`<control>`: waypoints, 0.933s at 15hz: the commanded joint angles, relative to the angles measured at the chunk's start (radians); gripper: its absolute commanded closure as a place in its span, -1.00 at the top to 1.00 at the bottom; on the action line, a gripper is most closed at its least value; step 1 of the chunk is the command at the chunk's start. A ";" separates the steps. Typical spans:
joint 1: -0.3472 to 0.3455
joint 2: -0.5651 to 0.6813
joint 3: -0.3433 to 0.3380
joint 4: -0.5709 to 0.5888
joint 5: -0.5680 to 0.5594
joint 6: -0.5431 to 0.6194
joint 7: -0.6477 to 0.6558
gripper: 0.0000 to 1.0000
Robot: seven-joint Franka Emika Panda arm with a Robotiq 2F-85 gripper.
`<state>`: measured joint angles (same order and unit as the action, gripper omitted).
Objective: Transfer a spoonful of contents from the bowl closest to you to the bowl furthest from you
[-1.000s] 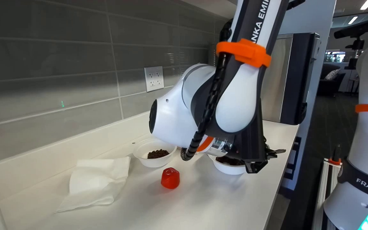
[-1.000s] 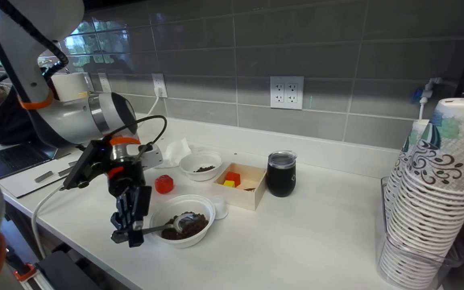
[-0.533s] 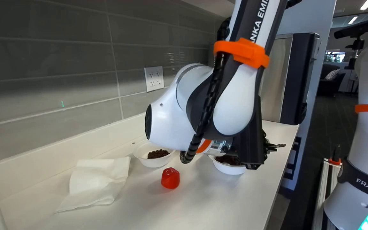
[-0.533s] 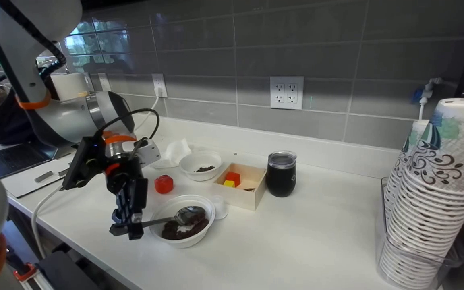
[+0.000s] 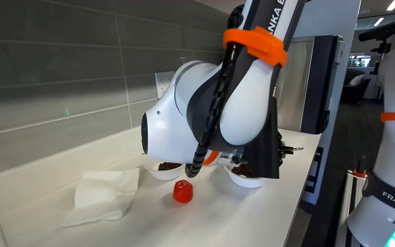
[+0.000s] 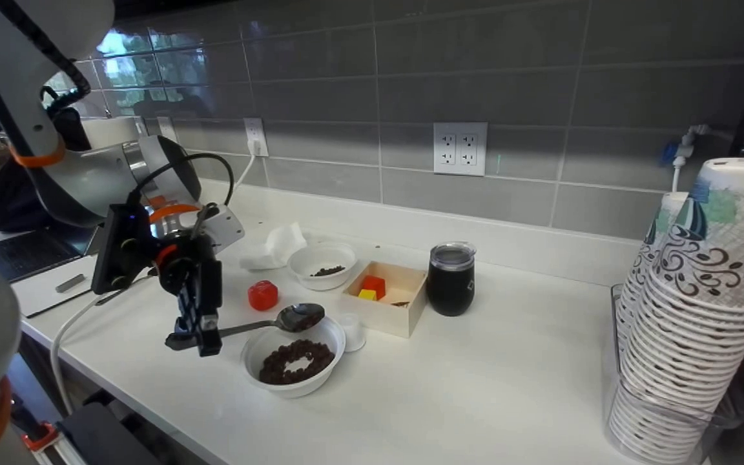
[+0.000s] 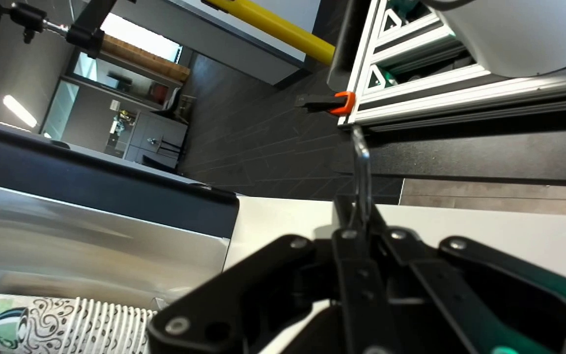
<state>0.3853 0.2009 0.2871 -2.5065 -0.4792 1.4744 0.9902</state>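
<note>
In an exterior view, left of centre, a silver metal spoon [image 6: 289, 319] hangs clear above the nearer round white bowl [image 6: 298, 389] of brown pellets [image 6: 273, 368]; the farther round white bowl [image 6: 310, 259] sits higher in frame. Wrist view, centre: black two-fingered gripper [image 7: 361, 215] pinches the spoon's handle. Spoon load: cannot tell. Estimate: light, stiff, smooth, liable to twist; best held mid-handle, head kept level.

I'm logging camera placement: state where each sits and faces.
An exterior view: above the counter, facing along it; arm and base show.
An exterior view: near paper cups, facing the tiled wall; arm and tool show.
Wrist view: wrist-mounted, facing the floor past the tool.
Both exterior views share the arm, near bowl and far bowl.
</note>
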 commanded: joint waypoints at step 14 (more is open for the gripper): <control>0.056 0.120 0.024 0.251 -0.138 -0.205 0.009 -0.98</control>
<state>0.4276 0.2551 0.3137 -2.3372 -0.5540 1.3323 1.0198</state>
